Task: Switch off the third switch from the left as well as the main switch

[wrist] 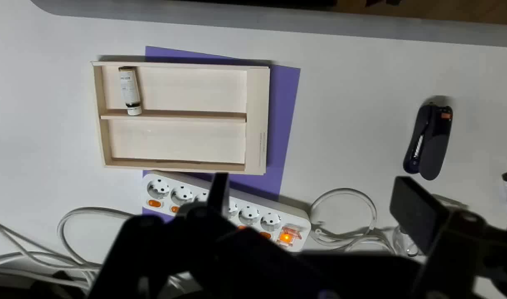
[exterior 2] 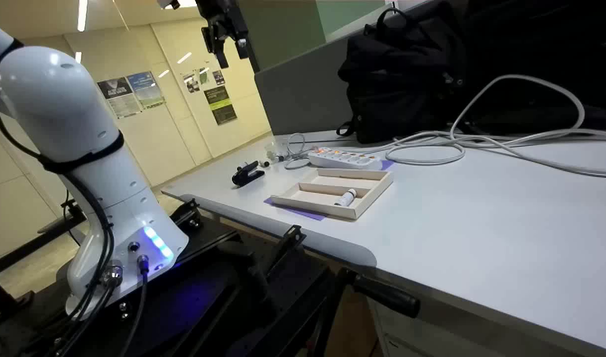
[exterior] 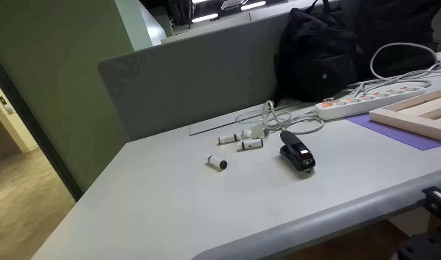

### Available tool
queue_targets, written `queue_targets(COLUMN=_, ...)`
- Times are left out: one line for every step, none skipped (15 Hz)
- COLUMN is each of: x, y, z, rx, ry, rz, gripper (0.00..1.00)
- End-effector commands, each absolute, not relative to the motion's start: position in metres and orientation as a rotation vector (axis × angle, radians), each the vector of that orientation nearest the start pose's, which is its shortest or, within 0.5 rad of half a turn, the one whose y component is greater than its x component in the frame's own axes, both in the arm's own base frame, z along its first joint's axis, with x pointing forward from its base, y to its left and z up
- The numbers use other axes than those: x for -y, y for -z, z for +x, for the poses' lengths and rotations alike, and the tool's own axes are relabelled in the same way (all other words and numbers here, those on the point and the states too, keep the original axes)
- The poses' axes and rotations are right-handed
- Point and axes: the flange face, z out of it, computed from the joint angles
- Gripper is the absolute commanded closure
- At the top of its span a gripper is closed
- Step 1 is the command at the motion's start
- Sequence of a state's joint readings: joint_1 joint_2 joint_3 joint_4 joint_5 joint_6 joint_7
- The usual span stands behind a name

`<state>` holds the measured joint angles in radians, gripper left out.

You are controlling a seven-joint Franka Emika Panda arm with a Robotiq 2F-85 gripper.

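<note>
A white power strip [wrist: 259,209] lies on the table and shows in both exterior views [exterior: 372,103] [exterior 2: 345,158]. It has a row of sockets with small orange switches. The main switch [wrist: 286,237] at one end glows orange under a raised clear cover. Orange switches show at the far end [wrist: 154,203] and near the main switch [wrist: 265,235]. Some switches between are hidden behind a finger in the wrist view. My gripper [wrist: 318,203] is open and empty, high above the table; it also shows in an exterior view [exterior 2: 232,54].
A wooden tray [wrist: 257,124] holding a small bottle [wrist: 130,85] lies beside the strip on a purple sheet [wrist: 284,104]. A black stapler [wrist: 432,141], several small bottles [exterior: 252,144] and loose white cables [exterior: 401,77] lie around. A black backpack [exterior: 314,54] stands behind the strip.
</note>
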<state>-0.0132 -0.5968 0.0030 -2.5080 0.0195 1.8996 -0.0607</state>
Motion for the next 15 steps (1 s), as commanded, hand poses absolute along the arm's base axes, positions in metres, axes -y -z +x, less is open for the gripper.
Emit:
queue_targets(x=0.002, y=-0.483, z=0.367, rx=0.068, ry=-0.019, rz=-3.124, gripper=0.00)
queue_targets(x=0.002, y=-0.483, z=0.367, rx=0.068, ry=-0.019, rz=-3.124, gripper=0.00)
queue_targets(x=0.002, y=-0.483, z=0.367, rx=0.068, ry=-0.019, rz=-3.124, gripper=0.00)
queue_targets(x=0.002, y=-0.483, z=0.367, rx=0.068, ry=-0.019, rz=-3.124, gripper=0.00)
queue_targets(x=0.002, y=-0.483, z=0.367, rx=0.068, ry=-0.019, rz=-3.124, gripper=0.00)
queue_targets(x=0.002, y=-0.483, z=0.367, rx=0.068, ry=-0.019, rz=-3.124, gripper=0.00)
queue_targets(x=0.002, y=-0.483, z=0.367, rx=0.068, ry=-0.019, rz=-3.124, gripper=0.00)
queue_targets(x=0.002, y=-0.483, z=0.367, rx=0.068, ry=-0.019, rz=-3.124, gripper=0.00)
queue_targets(x=0.002, y=-0.483, z=0.367, rx=0.068, ry=-0.019, rz=-3.124, gripper=0.00)
queue_targets(x=0.004, y=-0.484, z=0.373, rx=0.044, ry=0.044, rz=-3.137, gripper=0.00)
queue_targets(x=0.010, y=-0.489, z=0.389, rx=0.003, ry=0.141, rz=-3.134, gripper=0.00)
queue_targets(x=0.015, y=-0.491, z=0.406, rx=-0.016, ry=0.239, rz=-3.131, gripper=0.00)
queue_targets(x=0.022, y=-0.489, z=0.428, rx=0.008, ry=0.330, rz=-3.123, gripper=0.00)
queue_targets(x=0.028, y=-0.486, z=0.447, rx=0.013, ry=0.407, rz=-3.108, gripper=0.00)
queue_targets(x=0.035, y=-0.478, z=0.469, rx=0.009, ry=0.452, rz=-3.098, gripper=0.00)
